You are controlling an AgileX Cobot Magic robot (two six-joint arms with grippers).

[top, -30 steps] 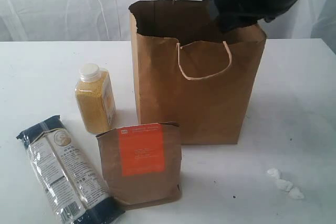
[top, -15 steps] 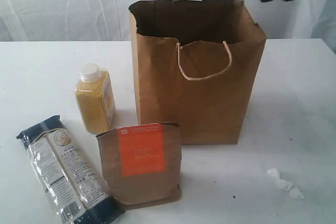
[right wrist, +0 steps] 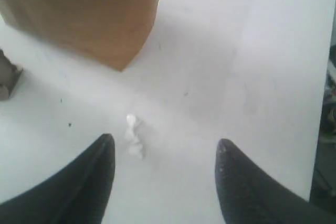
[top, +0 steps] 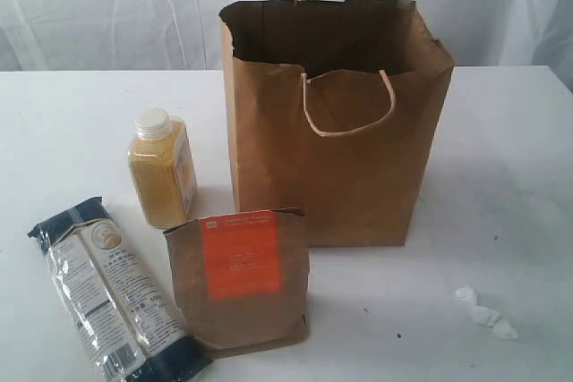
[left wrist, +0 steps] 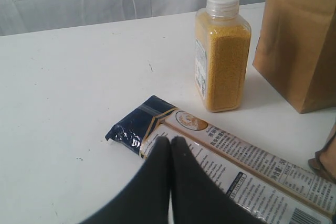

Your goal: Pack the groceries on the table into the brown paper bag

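The brown paper bag point(top: 336, 123) stands upright at the middle of the white table point(top: 63, 131), its mouth open. Left of it stands the yellow-grain bottle point(top: 162, 167) with a white cap. The brown orange-labelled pouch point(top: 240, 279) leans upright in front of the bag. The long noodle packet point(top: 112, 297) lies flat at the front left. My left gripper point(left wrist: 170, 141) is shut and empty, well above the table, in front of the noodle packet point(left wrist: 236, 166). My right gripper point(right wrist: 165, 148) hangs open over bare table beside the bag's corner point(right wrist: 89, 9). The can, jar and blue-white packet are out of view.
A small crumpled white scrap point(top: 485, 314) lies on the table at the front right, also under my right gripper as the white scrap point(right wrist: 134, 136). A white curtain point(top: 107, 6) hangs behind the table.
The right arm was reaching into the bag's mouth a second ago. It moved out to the right and has left the exterior view. The groceries have not moved.
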